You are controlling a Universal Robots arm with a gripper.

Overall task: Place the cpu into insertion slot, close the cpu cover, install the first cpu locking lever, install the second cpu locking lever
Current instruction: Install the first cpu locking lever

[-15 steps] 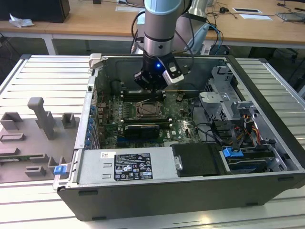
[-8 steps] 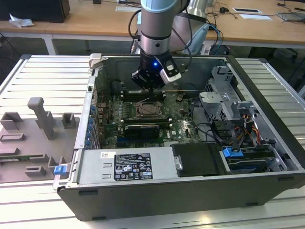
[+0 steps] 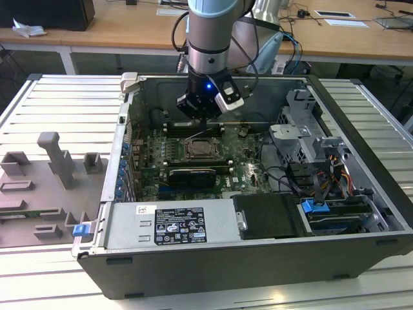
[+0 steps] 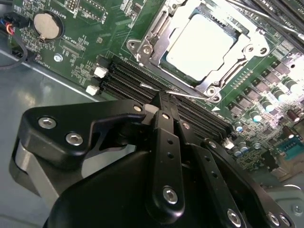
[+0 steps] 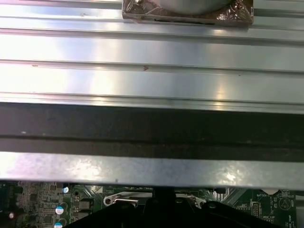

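Observation:
The cpu [image 4: 199, 45], a pale silvery square, lies flat in the insertion slot [image 4: 211, 90] on the green board. The cpu cover [image 4: 164, 31] lies down around it as a metal frame. A thin wire locking lever [image 4: 190, 94] angles up at the socket's edge nearest my gripper. My gripper [image 4: 163, 97] is shut, its fingertips just at that lever, beside the socket and not over the chip. In the exterior view the gripper [image 3: 205, 123] hangs inside the open computer case just behind the socket [image 3: 200, 150].
Black memory slots [image 4: 128, 78] run between gripper and socket. A coin battery [image 4: 46, 25] sits on the board. A long black graphics card [image 3: 188, 175], the power supply [image 3: 171, 226], a drive cage [image 3: 303, 129] and cables [image 3: 335, 174] crowd the case. Grey fixtures [image 3: 51, 174] stand outside.

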